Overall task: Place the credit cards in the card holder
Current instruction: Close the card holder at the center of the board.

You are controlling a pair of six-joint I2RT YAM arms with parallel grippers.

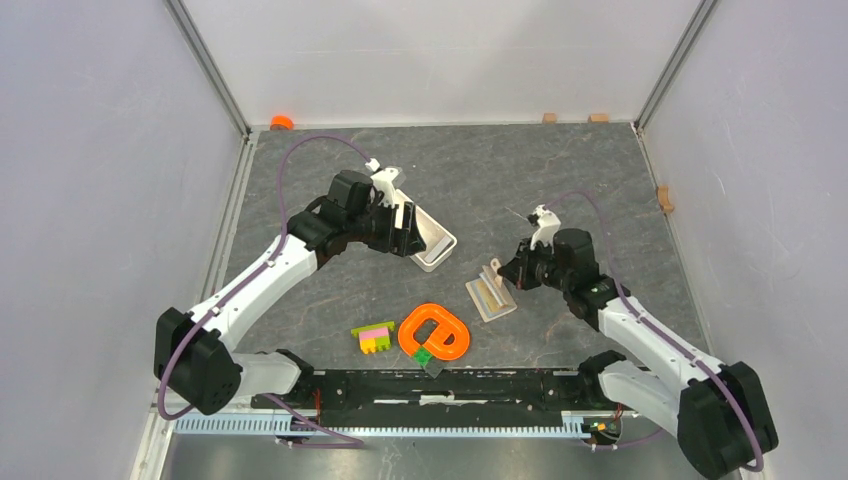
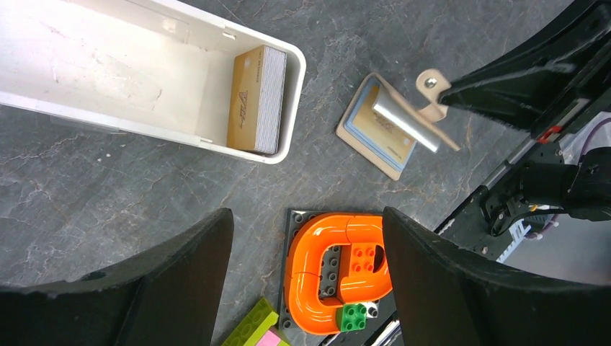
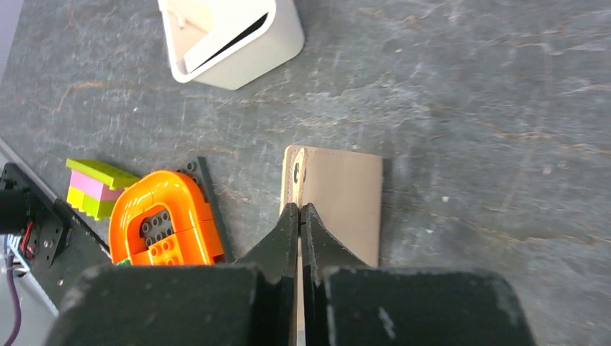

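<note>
Credit cards (image 2: pixel 257 99): tight stack standing on edge against the end wall of the white tray (image 2: pixel 144 79), gold face outward. One card already seems to sit in the card holder (image 2: pixel 380 133), which lies open on the table (image 2: pixel 94 187) just beside the tray.

Right gripper (image 3: pixel 299 213): clenched on the holder's flap near the clasp tab, holding it up.

Left gripper (image 2: pixel 306 216): spread, empty, above the tray end.

Judgement: cards light, stiff, slick and likely to slide off together; pinch one by its exposed upper edge. Holder soft and floppy, so the flap needs restraint.

Cards (image 2: pixel 257 99) in tray (image 2: pixel 130 65); wallet (image 2: pixel 389 130) right
</note>
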